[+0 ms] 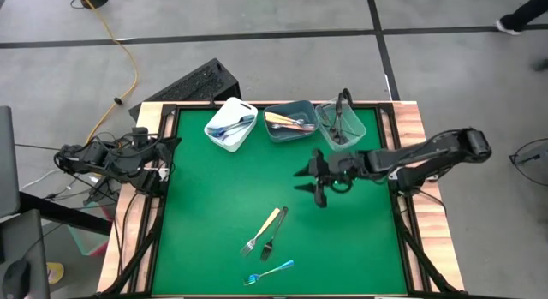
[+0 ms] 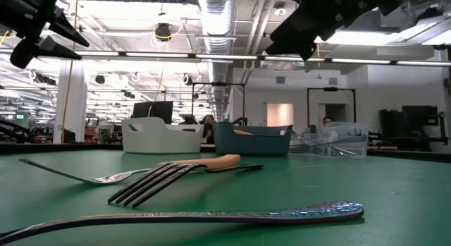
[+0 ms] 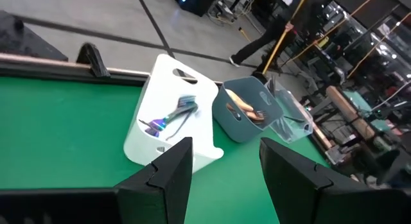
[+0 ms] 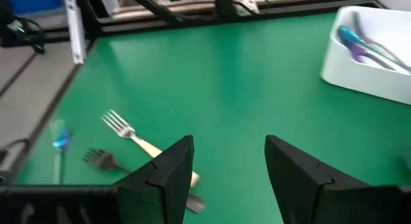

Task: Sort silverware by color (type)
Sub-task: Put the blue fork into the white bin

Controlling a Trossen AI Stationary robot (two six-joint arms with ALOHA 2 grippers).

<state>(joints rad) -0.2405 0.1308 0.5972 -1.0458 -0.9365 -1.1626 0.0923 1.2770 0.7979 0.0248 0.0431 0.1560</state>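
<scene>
No brand, label or writing can be read on anything here. The right gripper (image 1: pixel 310 181) hangs over the green table (image 1: pixel 205 205), fingers spread, holding nothing. Ahead of it lie a yellow-handled fork (image 1: pixel 262 230) and a black-handled fork (image 1: pixel 274 233), touching, with a blue-handled utensil (image 1: pixel 270 272) beyond. Behind it stand the white bin (image 1: pixel 231 125), grey-blue bin (image 1: pixel 289 121) and clear bin (image 1: pixel 340 123), each holding silverware. The left gripper (image 1: pixel 171 158) waits at the table's left edge, open and empty.

A green worktop (image 1: pixel 214 205) carries three bins along its far edge: white (image 1: pixel 231 125), grey-blue (image 1: pixel 288 121) and clear (image 1: pixel 340 125). Nearer the front lie a yellow-handled fork (image 1: pixel 262 231) touching a black-handled fork (image 1: pixel 274 234), and, apart, a blue-handled utensil (image 1: pixel 269 272).
</scene>
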